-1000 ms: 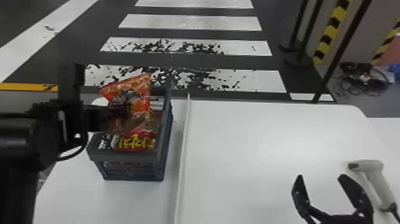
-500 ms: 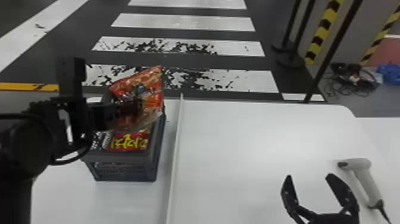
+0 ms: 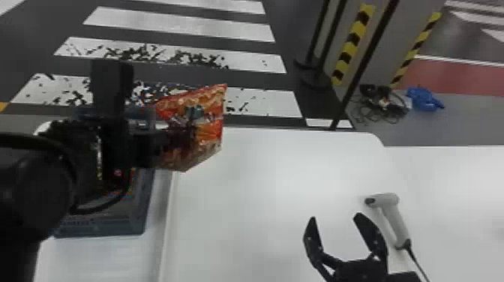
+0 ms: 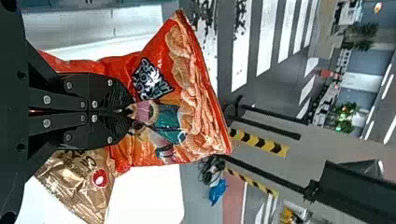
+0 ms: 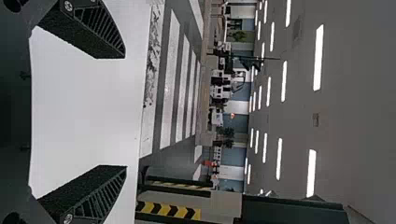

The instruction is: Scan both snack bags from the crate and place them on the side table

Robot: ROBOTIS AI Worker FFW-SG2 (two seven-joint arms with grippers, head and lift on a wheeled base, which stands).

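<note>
Orange foil snack bag point(image 3: 208, 125), pinched in black left claw point(image 4: 127, 111), is likely awaiting scanning; gaping right claw point(image 3: 335, 216) needing white pistol-shaped scanner point(image 3: 394, 221), four o'clock.

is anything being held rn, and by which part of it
The left claw pinches the red snack bag around the middle of its printed front; the open right claw holds nothing.

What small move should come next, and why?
I'd probably bring the left tool rightward over the white table, toward the handheld scanner. That tool grips the orange snack bag, out of the crate, and the scanner lies beside the open right tool.
</note>
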